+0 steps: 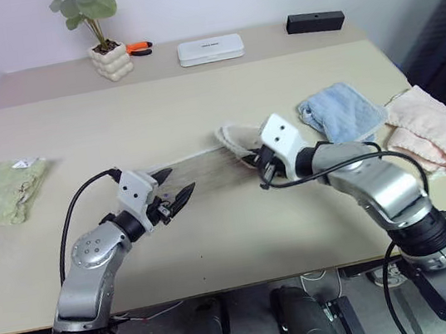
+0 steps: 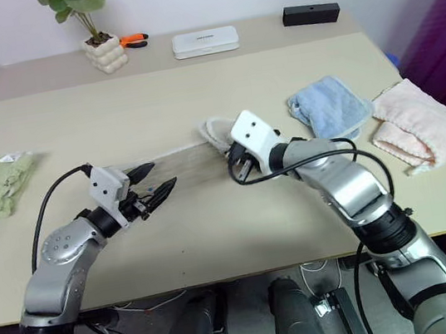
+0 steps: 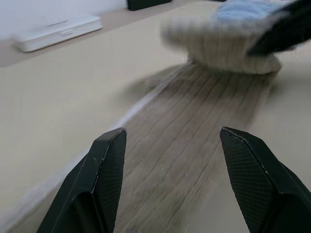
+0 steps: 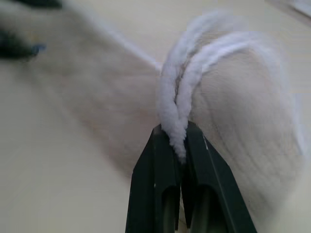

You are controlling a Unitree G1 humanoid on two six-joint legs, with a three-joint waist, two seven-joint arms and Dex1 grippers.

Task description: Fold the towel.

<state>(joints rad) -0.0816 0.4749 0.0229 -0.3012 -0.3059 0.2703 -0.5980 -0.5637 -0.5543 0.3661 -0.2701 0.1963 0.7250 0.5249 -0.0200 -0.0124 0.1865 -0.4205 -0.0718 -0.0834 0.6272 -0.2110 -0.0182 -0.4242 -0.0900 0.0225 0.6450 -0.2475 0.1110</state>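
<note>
Tabletop (image 1: 195,95): beige, bears all items. Towel (image 1: 207,172): beige strip flat mid-table toward front edge, right end lifted and doubled over. Right gripper (image 4: 178,145): fingers clamped tight on towel's white corded edging at raised end. Left gripper (image 1: 179,196): fingers spread wide, holding nothing, just above towel's left end.

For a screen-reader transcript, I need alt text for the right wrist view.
The right gripper, shut, pinches the doubled whitish corded edge of the beige terry towel, whose folded body bulges behind it. Pale beige tabletop lies below.
</note>
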